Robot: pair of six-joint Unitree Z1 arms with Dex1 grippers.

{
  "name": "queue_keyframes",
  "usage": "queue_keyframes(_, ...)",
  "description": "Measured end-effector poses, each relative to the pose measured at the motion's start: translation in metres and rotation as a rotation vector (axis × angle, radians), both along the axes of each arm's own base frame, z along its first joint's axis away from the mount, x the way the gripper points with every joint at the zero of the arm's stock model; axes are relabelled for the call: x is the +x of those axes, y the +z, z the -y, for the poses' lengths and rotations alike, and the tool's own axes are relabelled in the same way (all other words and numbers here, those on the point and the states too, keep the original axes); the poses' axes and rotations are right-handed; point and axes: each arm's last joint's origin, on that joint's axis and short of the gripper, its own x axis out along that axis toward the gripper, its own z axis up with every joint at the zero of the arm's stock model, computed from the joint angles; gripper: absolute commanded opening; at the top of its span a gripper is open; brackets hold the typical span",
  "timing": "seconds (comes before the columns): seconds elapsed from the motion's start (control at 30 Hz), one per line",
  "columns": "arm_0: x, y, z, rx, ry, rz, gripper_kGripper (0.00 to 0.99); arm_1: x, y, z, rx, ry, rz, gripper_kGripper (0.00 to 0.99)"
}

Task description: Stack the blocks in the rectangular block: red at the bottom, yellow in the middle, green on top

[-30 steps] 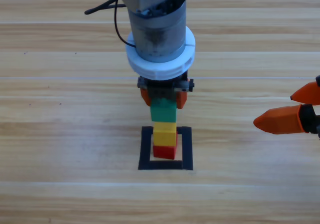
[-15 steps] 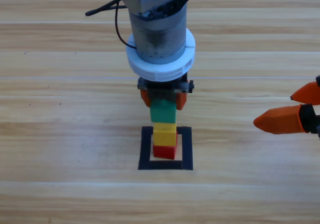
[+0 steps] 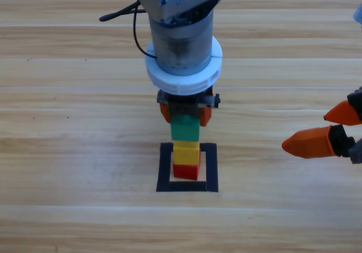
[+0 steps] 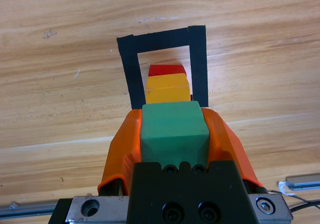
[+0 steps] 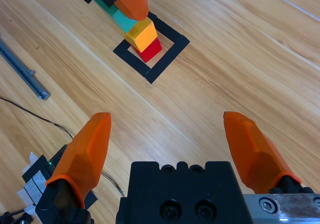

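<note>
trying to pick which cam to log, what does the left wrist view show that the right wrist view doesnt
Only the left wrist view: the left gripper shut on the green cube, an orange jaw against each side, seen from behind. Only the right wrist view: the right gripper open over bare table. Both: the green cube above the yellow cube, yellow on the red cube, inside the black tape rectangle.

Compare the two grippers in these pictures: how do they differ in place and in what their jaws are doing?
The left gripper stands over the rectangular block, jaws shut on the green cube above the yellow cube and red cube. The right gripper waits at the picture's right edge, jaws open, holding nothing. Both have orange jaws.
</note>
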Motion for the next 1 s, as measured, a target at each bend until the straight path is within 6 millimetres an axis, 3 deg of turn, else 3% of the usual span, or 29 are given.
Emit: queue_keyframes(1.0, 0.001, -0.012, 0.001, 0.004, 0.000, -0.003, 0.054, 0.000, 0.000, 0.000, 0.000, 0.000, 0.000, 0.988)
